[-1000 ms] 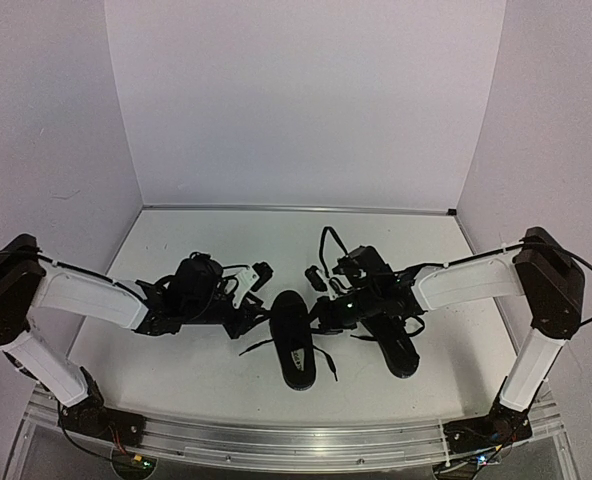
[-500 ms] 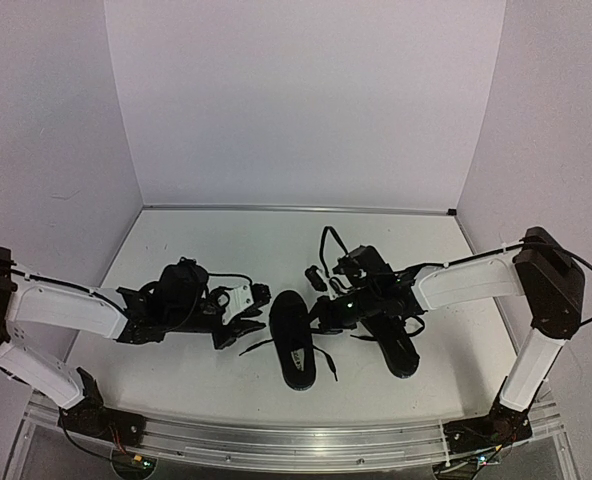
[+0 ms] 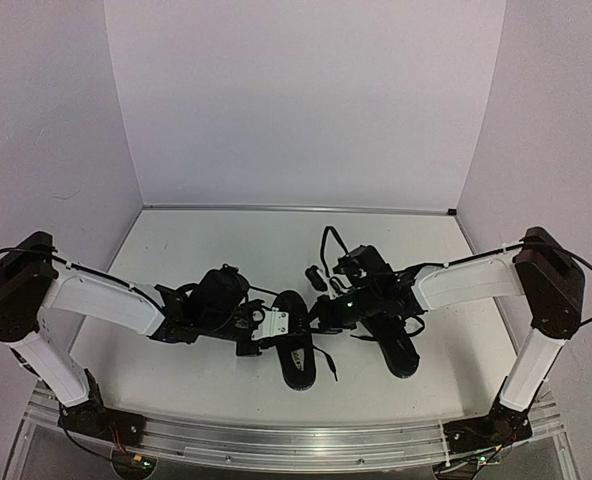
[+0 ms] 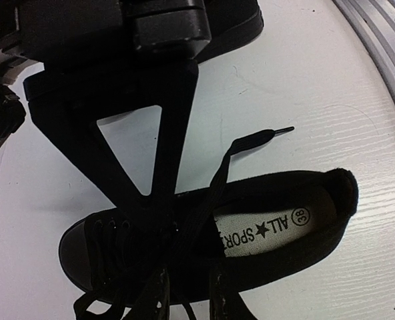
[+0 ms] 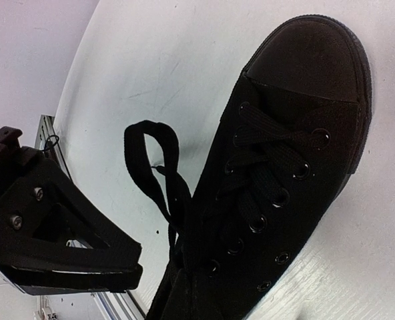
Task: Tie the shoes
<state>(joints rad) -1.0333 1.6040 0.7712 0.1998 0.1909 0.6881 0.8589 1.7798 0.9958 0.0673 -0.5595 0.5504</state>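
**Shoes.** Both shoes lie on the white table [image 3: 196, 250], the left one's toe pointing away from the arm bases, the right one's toward them. The left shoe [image 3: 298, 362] is at the centre of the table. The right shoe [image 3: 401, 350] is just beside it, partly under the right arm.

**Left gripper.** The left gripper [image 3: 269, 326] is positioned over the laced part of the left shoe. In the left wrist view, one finger [image 4: 167, 120] with a triangular cut-out comes down to the laces near the toe. The second finger cannot be made out, so it cannot be told whether the jaws are spread or pinching a lace.

**Left shoe.** In this view the left shoe [image 4: 284, 270] is seen from above, its opening exposed and a white label [image 4: 261, 232] visible on the insole. One loose lace end [image 4: 277, 131] lies on the table beside the shoe.

**Right gripper.** The right gripper [image 3: 321, 295] is held between the two shoes. Its jaws are pressed together. Whether a lace is pinched cannot be told.

**Right shoe.** In the right wrist view, the right shoe [image 5: 284, 167] is laced through its eyelets. A lace loop [image 5: 151, 125] lies on the table at its side, between the shoe and the finger [image 5: 57, 227].
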